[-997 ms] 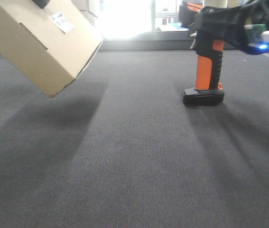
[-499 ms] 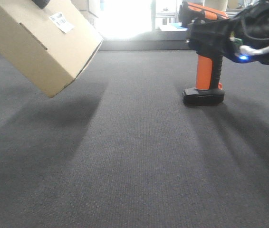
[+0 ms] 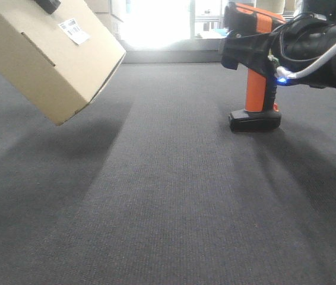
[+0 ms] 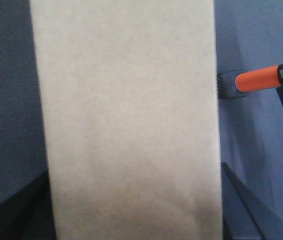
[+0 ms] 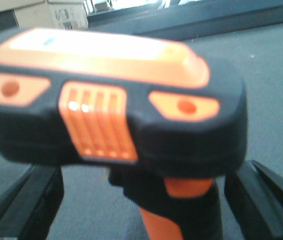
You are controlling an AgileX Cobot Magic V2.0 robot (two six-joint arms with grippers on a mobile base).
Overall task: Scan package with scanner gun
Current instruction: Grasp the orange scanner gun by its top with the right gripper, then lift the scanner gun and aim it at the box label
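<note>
The left tool [image 4: 134, 215] is gripping the cardboard package [image 3: 49, 56], holding it tilted above the tabletop [image 3: 168, 196] in the upper left of the front view. The scanner gun [image 3: 257, 89] is standing upright at the upper right, with the right tool [image 5: 146, 200] spreading wide open around its handle, fingers [image 5: 26, 200] not touching it.

Nothing can be read. The cardboard package [image 3: 43, 65], up over the desk's far left corner, bears a small white barcode label [image 3: 73, 30] on its upper face, the print too small to make out.
</note>
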